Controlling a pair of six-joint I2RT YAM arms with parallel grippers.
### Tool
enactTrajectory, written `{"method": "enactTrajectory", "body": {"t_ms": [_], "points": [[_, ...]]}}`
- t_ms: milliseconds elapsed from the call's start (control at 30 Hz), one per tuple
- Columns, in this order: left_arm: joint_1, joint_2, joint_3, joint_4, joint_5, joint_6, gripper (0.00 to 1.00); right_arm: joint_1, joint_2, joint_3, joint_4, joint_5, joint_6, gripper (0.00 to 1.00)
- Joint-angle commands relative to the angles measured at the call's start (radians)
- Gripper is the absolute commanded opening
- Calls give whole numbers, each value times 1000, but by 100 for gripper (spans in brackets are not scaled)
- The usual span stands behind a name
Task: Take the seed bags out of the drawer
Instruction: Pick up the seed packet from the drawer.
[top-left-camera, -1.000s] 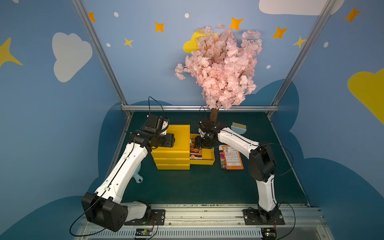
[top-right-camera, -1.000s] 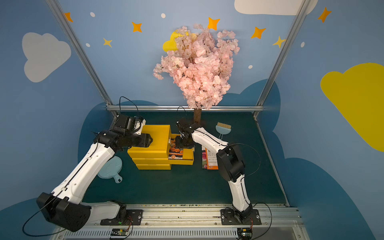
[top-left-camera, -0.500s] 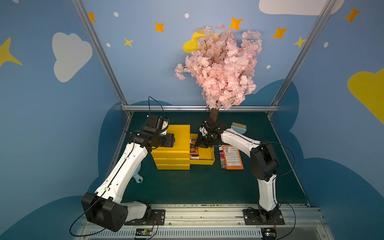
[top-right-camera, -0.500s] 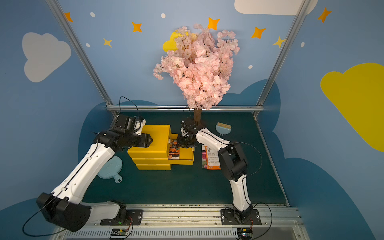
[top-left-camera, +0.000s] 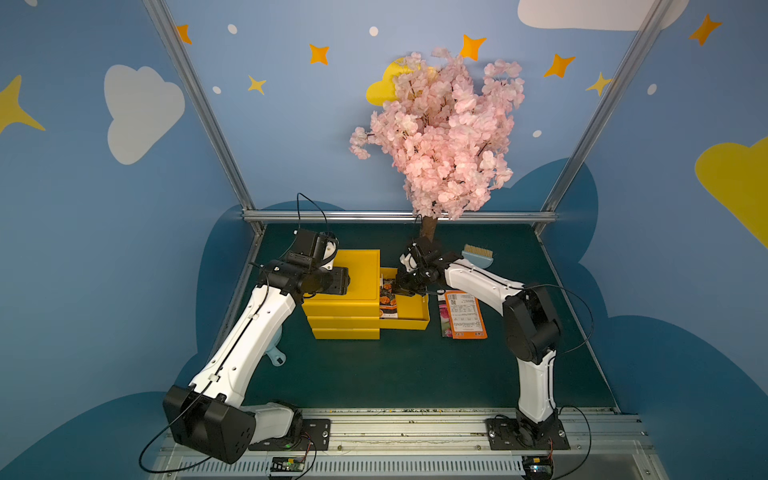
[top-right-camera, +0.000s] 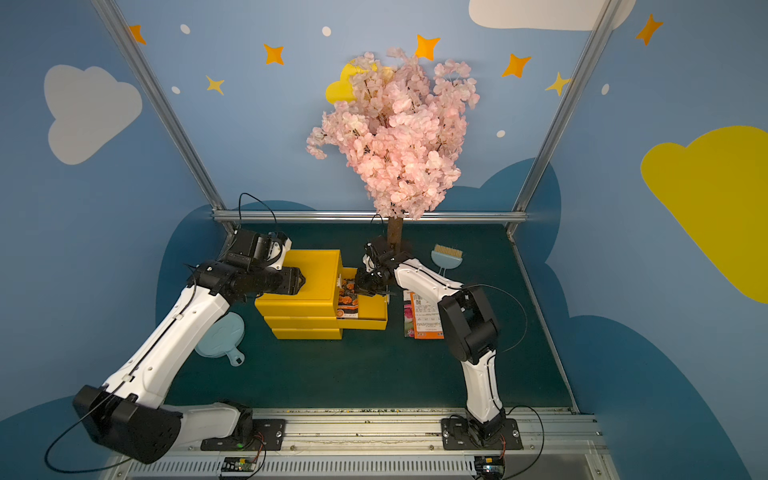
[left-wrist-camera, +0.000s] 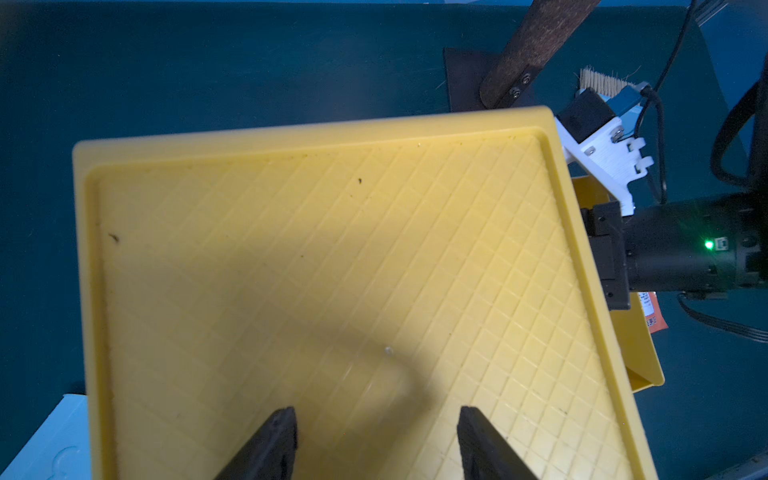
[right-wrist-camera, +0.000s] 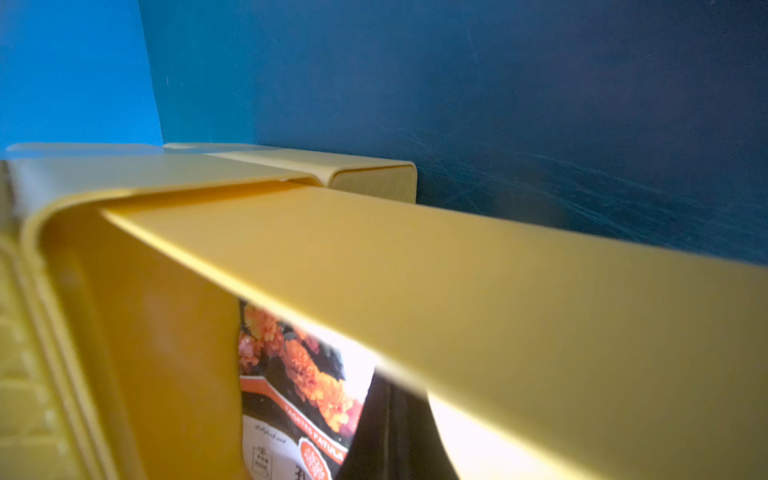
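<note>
**Desk:** What do we have on the right gripper?

**Field:** We see the right gripper (top-left-camera: 406, 290) reaching down into the pulled-out drawer (top-left-camera: 419, 316), jaws pressed together. Its tips meet the marigold seed bag (top-left-camera: 387, 300). In the right wrist view one dark finger (right-wrist-camera: 386, 432) stands against the bag's printed face (right-wrist-camera: 299, 374). We cannot tell whether the film is pinched between the jaws.

**Desk:** And the left?

**Field:** The left gripper (left-wrist-camera: 376, 446) hangs over the ribbed top of the yellow cabinet (left-wrist-camera: 316, 257), fingers spread, nothing between them. We cannot tell whether they touch the top.

**Desk:** Where do the bags lie from the tools?

**Field:** The marigold seed bag lies flat just beneath and ahead of the right gripper's tips, at the drawer's inner end by the cabinet front. That puts it between the two grippers in both top views. Behind the right gripper, beside its forearm and outside the drawer wall, an orange-backed seed bag (top-left-camera: 467, 316) overlaps a pink-flower seed bag (top-left-camera: 444, 318) on the green mat (top-left-camera: 395, 374), well apart from the left gripper.

**Desk:** Containers?

**Field:** The drawer holds the marigold seed bag. The two lower drawers (top-left-camera: 347, 327) stand shut.
</note>
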Motion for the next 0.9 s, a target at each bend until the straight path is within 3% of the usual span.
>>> {"method": "enactTrajectory", "body": {"t_ms": [0,400,867], "points": [[3,1,-22,-107,9,-6,66,-6,-80,-3,-28,-3,-17,0],[3,-1,-16,-111,9,-7,66,-44,-184,6,-140,48,-107,0],[3,10,-8,-110,12,-9,66,-149,-292,-20,-253,-3,-204,0]]}}
